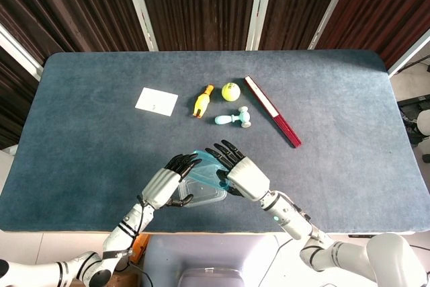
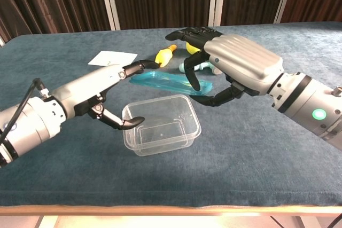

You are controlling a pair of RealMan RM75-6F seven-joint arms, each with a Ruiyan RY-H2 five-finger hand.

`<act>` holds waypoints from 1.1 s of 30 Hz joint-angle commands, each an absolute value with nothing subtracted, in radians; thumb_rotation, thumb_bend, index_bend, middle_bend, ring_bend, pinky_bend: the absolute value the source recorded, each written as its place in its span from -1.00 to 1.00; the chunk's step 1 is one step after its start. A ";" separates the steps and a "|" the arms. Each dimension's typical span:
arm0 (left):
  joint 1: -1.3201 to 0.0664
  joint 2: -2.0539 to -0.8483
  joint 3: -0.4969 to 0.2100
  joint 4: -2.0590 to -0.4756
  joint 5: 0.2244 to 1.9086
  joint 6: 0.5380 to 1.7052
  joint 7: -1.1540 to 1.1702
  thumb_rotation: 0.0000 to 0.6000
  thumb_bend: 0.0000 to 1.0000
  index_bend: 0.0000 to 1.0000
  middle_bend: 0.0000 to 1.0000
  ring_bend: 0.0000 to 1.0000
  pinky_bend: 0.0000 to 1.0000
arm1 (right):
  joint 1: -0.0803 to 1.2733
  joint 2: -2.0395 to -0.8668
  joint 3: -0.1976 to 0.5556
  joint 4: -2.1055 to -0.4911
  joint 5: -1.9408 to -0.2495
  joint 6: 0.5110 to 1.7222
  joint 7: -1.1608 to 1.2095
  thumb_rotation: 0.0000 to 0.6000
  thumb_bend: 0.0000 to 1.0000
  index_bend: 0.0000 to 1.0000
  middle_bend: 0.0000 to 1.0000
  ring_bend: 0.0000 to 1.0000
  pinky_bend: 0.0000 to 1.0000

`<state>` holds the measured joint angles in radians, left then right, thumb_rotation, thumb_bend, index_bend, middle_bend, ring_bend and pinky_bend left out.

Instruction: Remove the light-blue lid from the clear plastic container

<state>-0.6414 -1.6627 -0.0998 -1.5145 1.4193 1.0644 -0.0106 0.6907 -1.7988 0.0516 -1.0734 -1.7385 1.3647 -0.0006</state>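
The clear plastic container (image 2: pixel 163 126) stands lidless on the blue table near the front edge, and it also shows in the head view (image 1: pixel 203 195). My right hand (image 2: pixel 240 68) pinches the light-blue lid (image 2: pixel 168 83) by its right end and holds it tilted in the air behind and above the container. From overhead the lid (image 1: pixel 205 165) partly overlaps the container's far edge, with the right hand (image 1: pixel 245 176) beside it. My left hand (image 2: pixel 99 92) is at the container's left side: its thumb is over the near-left rim and its fingers are spread above the far rim. The left hand (image 1: pixel 162 186) holds nothing.
Further back lie a white paper (image 1: pixel 156 101), a yellow rubber chicken (image 1: pixel 203 101), a tennis ball (image 1: pixel 230 91), a small pale-blue dumbbell-shaped toy (image 1: pixel 233 119) and a long red box (image 1: pixel 272 120). The table's front edge runs just below the container.
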 commanded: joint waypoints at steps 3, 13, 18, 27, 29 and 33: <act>-0.632 -1.649 -0.106 -1.510 1.426 1.085 -0.027 1.00 -0.37 -1.00 -1.00 -1.00 -0.96 | 0.690 -1.783 0.058 -1.090 -1.740 1.376 -0.009 1.00 1.00 0.53 -0.63 -1.00 -1.00; -0.570 -1.542 -0.101 -1.542 1.465 1.202 -0.004 1.00 -0.36 -1.00 -1.00 -1.00 -0.97 | 0.656 -1.677 0.055 -1.088 -1.734 1.401 -0.056 1.00 1.00 0.53 -0.63 -1.00 -1.00; -0.528 -1.487 -0.092 -1.547 1.468 1.251 -0.024 1.00 -0.36 -1.00 -1.00 -1.00 -0.98 | 0.627 -1.617 0.032 -1.044 -1.736 1.409 -0.067 1.00 1.00 0.53 -0.63 -1.00 -1.00; -0.498 -1.466 -0.080 -1.499 1.433 1.234 -0.044 1.00 -0.35 -1.00 -1.00 -1.00 -0.99 | 0.591 -1.673 -0.023 -0.879 -1.717 1.336 -0.059 1.00 1.00 0.25 -0.63 -1.00 -1.00; -0.495 -1.467 -0.078 -1.489 1.425 1.226 -0.040 1.00 -0.35 -1.00 -1.00 -1.00 -0.99 | 0.591 -1.689 -0.033 -0.857 -1.720 1.320 -0.056 1.00 0.80 -0.06 -0.67 -1.00 -1.00; -0.487 -1.449 -0.073 -1.484 1.399 1.205 -0.009 1.00 -0.35 -1.00 -1.00 -1.00 -0.99 | 0.587 -1.684 -0.046 -0.882 -1.712 1.283 -0.065 1.00 -0.22 -0.79 -0.84 -1.00 -1.00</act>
